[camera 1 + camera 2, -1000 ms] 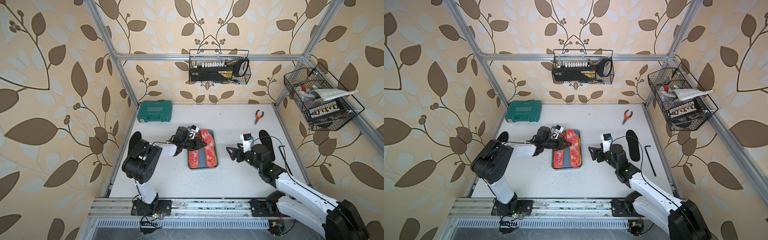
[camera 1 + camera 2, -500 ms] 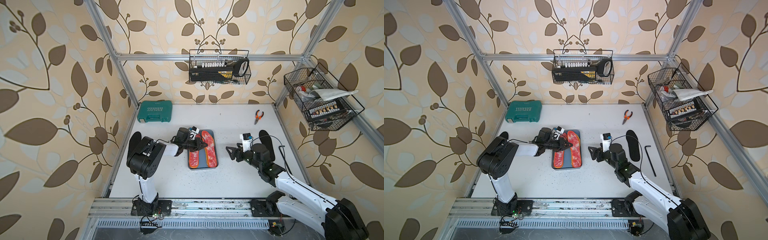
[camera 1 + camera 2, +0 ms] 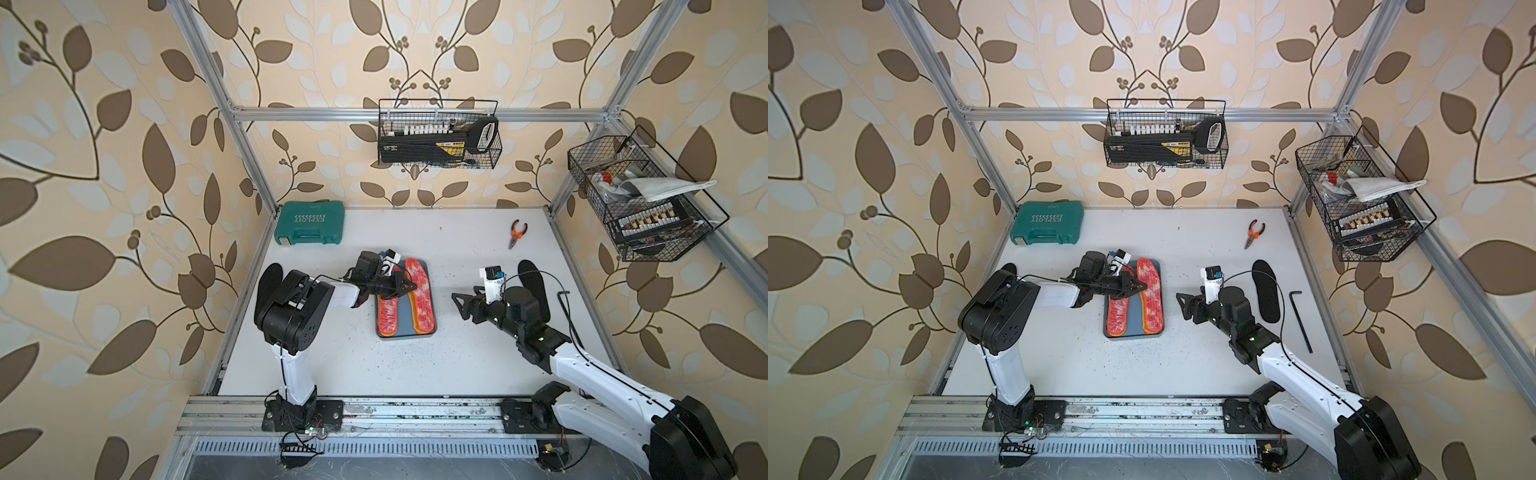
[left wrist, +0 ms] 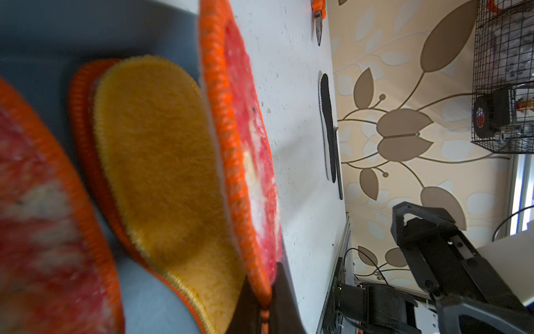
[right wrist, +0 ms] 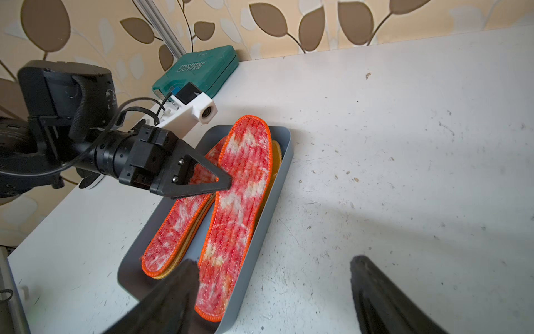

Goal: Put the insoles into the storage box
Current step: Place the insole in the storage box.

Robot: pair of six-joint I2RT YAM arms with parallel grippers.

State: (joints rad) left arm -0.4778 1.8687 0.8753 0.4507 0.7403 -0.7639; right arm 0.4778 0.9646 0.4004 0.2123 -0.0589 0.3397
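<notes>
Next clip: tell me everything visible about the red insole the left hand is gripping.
The held insole is flat, foot-shaped, with a fuzzy red-and-white mottled face and orange stitched edging; it looks like soft fabric. It lies lengthwise along one side of the blue-grey storage box, over a mustard-yellow insole, and seems slightly tilted rather than flat. The left hand, shut, pinches its inner long edge somewhat nearer the far end. Another red insole lies beside it.
</notes>
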